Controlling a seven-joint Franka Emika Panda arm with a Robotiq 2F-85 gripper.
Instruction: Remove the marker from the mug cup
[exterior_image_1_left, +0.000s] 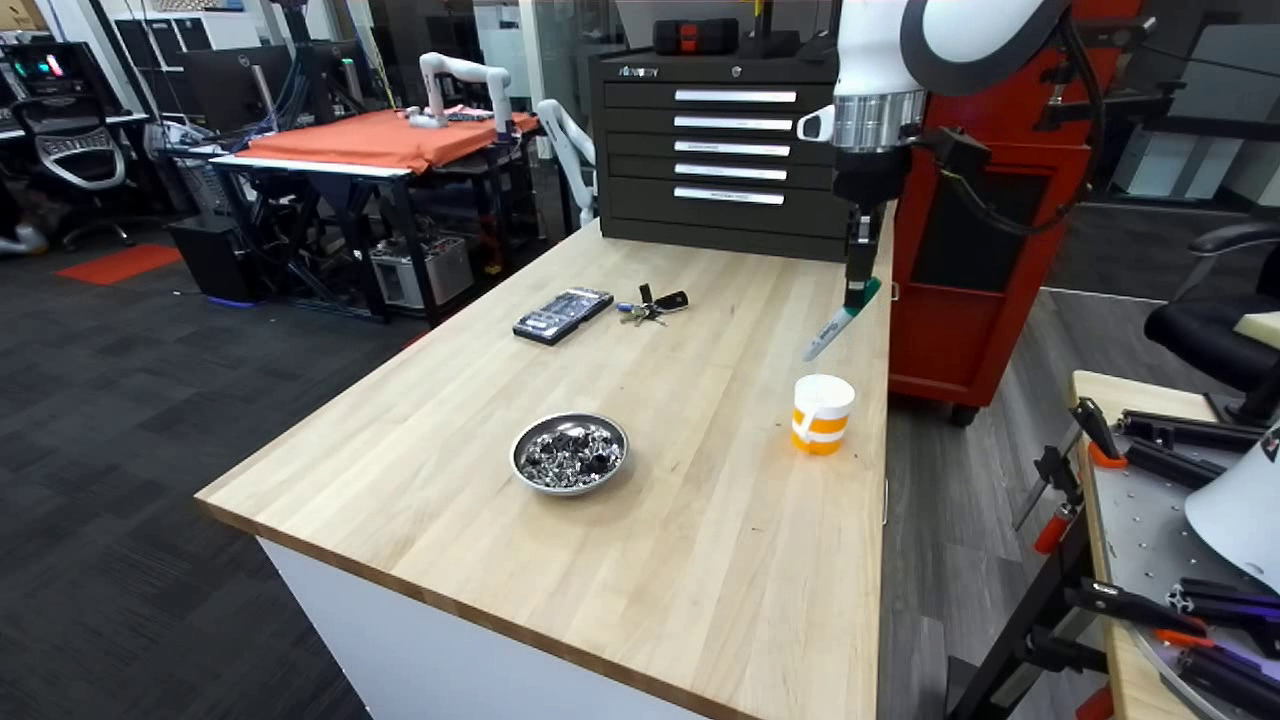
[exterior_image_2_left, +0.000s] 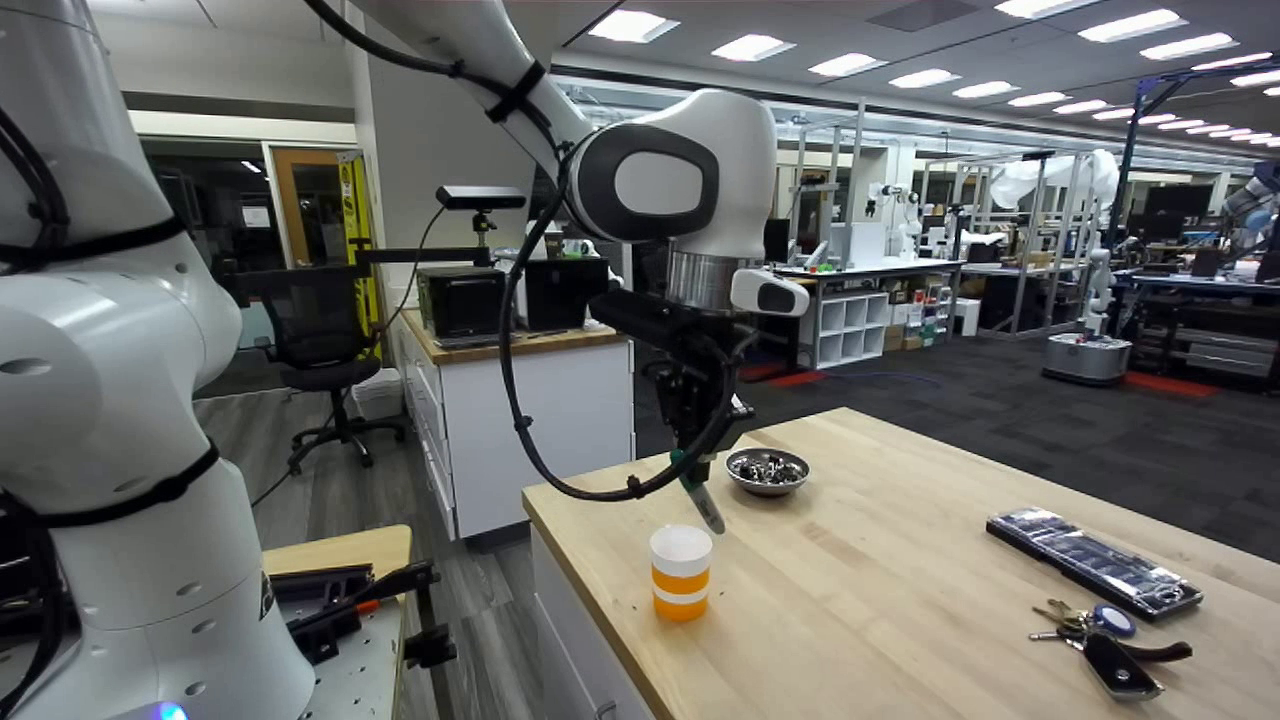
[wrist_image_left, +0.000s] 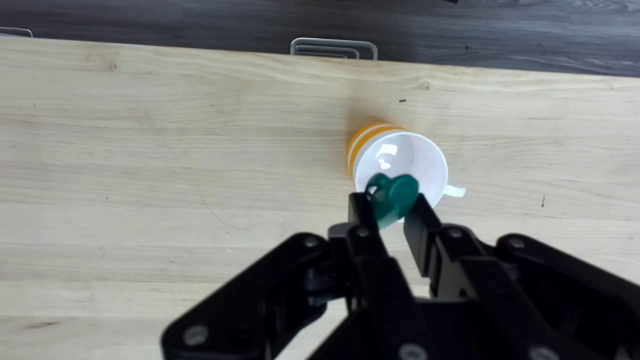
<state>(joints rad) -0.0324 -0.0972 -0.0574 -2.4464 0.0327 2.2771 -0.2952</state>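
1. Upper left, in an exterior view: orange-covered table (exterior_image_1_left: 340, 140), well apart from the wooden worktop (exterior_image_1_left: 700, 560).
2. Centre of the same frame: flat dark case (exterior_image_1_left: 563, 315) lying on the worktop, contents too fine to read.
3. Below the case, left of centre: metal bowl (exterior_image_1_left: 566, 490), also on the worktop, heaped with silvery and black bits (exterior_image_1_left: 570, 458) too small to name.
4. Just right of the case: bunch of keys (exterior_image_1_left: 646, 308), with black fob (exterior_image_1_left: 672, 301) and blue tag (exterior_image_1_left: 626, 307).
5. Upper centre: dark tool chest (exterior_image_1_left: 725, 160) with pale handles, standing at the worktop's far end.
6. Right of centre: mug (exterior_image_1_left: 823, 390), upright on the worktop near its right edge. White upper part, orange bands lower down. In the wrist view it sits near mid-frame, mouth up, handle pointing right.
7. Just above the mug: marker (exterior_image_1_left: 829, 332), out of it and in the air. Grey body, green end. Tilted, green end to the upper right, grey end to the lower left; a strip of wood shows between that low end and the mug's rim.
8. At the marker's green end: gripper (exterior_image_1_left: 858, 294), pointing down. Jaws drawn narrow, holding the marker; in the wrist view the green lies pinched between the fingers (wrist_image_left: 421, 215), hiding part of the mug's mouth.
9. Upper right: red cabinet (exterior_image_1_left: 970, 325) beside the worktop. Lower right: side bench (exterior_image_1_left: 1140, 520) carrying black tools (exterior_image_1_left: 1140, 606).
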